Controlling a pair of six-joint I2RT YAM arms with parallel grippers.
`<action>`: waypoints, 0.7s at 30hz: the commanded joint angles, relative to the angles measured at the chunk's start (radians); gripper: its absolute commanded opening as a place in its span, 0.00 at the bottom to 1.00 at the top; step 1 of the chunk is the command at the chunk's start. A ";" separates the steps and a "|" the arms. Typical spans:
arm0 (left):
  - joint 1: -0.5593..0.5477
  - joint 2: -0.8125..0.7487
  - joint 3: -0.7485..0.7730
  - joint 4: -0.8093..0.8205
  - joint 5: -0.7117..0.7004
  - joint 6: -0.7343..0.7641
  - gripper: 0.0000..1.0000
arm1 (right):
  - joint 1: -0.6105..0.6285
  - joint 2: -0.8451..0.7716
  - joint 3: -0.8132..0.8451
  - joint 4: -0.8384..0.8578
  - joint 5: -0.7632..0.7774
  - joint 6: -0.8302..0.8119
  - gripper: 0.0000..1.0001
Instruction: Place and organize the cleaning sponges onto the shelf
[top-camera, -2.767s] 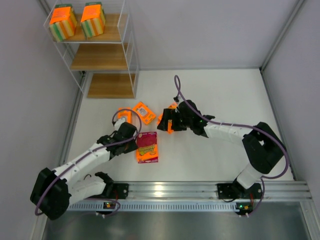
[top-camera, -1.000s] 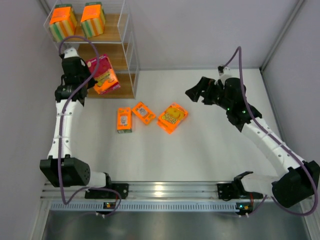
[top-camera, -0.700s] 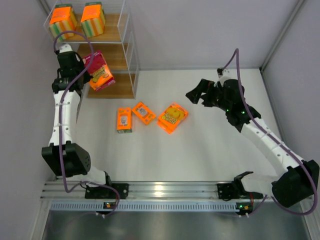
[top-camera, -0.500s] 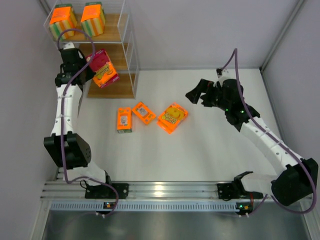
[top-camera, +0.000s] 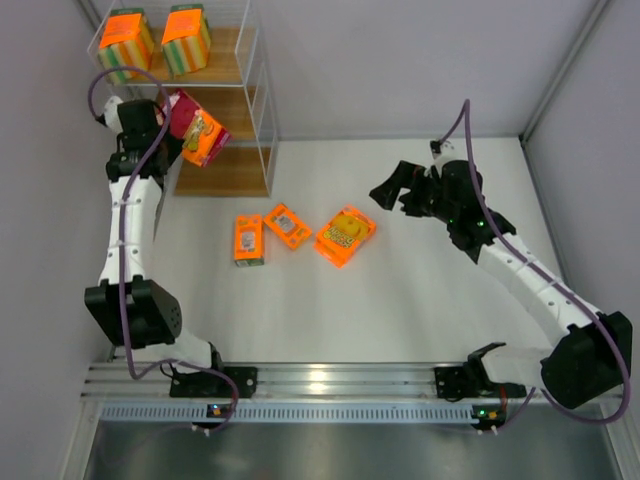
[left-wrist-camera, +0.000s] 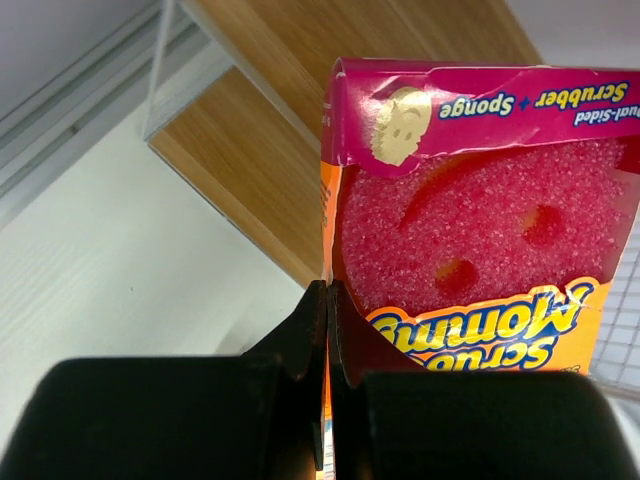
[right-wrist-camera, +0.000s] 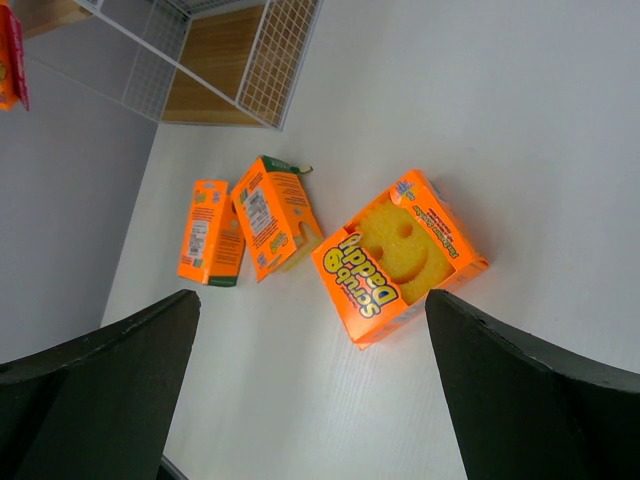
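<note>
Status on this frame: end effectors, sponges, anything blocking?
Left end effector shut on pink sponge pack, beside shelf middle board. Right end effector open, empty. Three orange packs on table; two striped packs shelved. No blocker seen.

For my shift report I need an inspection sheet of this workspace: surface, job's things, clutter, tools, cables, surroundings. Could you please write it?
Surface: white table, three packs lying on it.
Job's things: shelf has two striped packs on its top board. The pink pack is held in front of the shelf, not yet set down. Two small orange packs and a yellow smiley pack are on the table.
Clutter: nothing seen.
Tools: left tool shut on the pink pack's edge; right tool open, empty, above the table.
Cables: purple cables loop along both arms; no snag seen.
Surroundings: grey walls, metal rail at the near edge.
</note>
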 joint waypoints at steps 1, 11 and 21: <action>0.000 -0.110 -0.022 0.019 -0.176 -0.150 0.00 | -0.015 0.001 -0.010 0.052 -0.020 0.020 1.00; 0.001 -0.064 -0.036 0.017 -0.227 -0.353 0.00 | -0.015 -0.036 -0.056 0.072 -0.023 0.046 0.99; 0.000 0.016 0.005 0.019 -0.202 -0.359 0.00 | -0.016 -0.021 -0.053 0.074 -0.014 0.043 1.00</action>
